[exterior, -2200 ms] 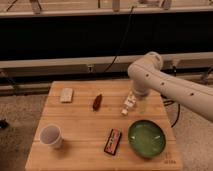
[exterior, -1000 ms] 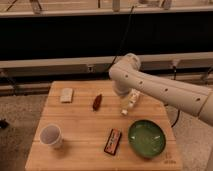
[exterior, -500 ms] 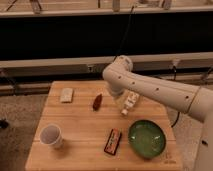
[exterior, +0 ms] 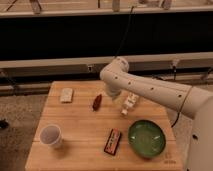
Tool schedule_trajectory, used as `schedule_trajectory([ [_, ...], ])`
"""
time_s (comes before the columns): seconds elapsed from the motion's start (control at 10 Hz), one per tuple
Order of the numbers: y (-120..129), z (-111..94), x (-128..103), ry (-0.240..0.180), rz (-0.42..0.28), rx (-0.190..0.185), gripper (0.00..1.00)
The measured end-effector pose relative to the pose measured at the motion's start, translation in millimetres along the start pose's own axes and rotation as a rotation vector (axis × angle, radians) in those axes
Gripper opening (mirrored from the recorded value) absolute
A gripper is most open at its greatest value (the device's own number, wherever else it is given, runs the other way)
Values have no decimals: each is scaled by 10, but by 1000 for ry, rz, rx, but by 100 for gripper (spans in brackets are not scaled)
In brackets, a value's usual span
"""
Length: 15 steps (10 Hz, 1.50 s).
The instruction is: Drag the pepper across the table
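The pepper [exterior: 97,102] is lying on the worktop [exterior: 80,125], behind the green bowl [exterior: 146,138] and off to its left, well apart from it. The claw [exterior: 110,98] is hanging just to the right of the pepper. Its fingers are standing apart, holding nothing and not touching the pepper.

The pepper is small, so the claw may be coming down beside it and missing. A push on one end may be sending it spinning or rolling away.

Since the earlier frame, the arm's [exterior: 150,90] big bend has been swinging left. The claw has been moving down and toward the pepper, which is staying put.
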<state>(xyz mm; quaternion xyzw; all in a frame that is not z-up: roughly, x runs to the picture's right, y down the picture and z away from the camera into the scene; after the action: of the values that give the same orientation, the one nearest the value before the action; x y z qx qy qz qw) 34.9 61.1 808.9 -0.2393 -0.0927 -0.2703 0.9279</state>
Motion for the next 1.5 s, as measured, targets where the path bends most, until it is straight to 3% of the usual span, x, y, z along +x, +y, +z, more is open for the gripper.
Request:
schedule_trajectory([
  [1.5,-262,452,-134,-29,-191,-75,80],
])
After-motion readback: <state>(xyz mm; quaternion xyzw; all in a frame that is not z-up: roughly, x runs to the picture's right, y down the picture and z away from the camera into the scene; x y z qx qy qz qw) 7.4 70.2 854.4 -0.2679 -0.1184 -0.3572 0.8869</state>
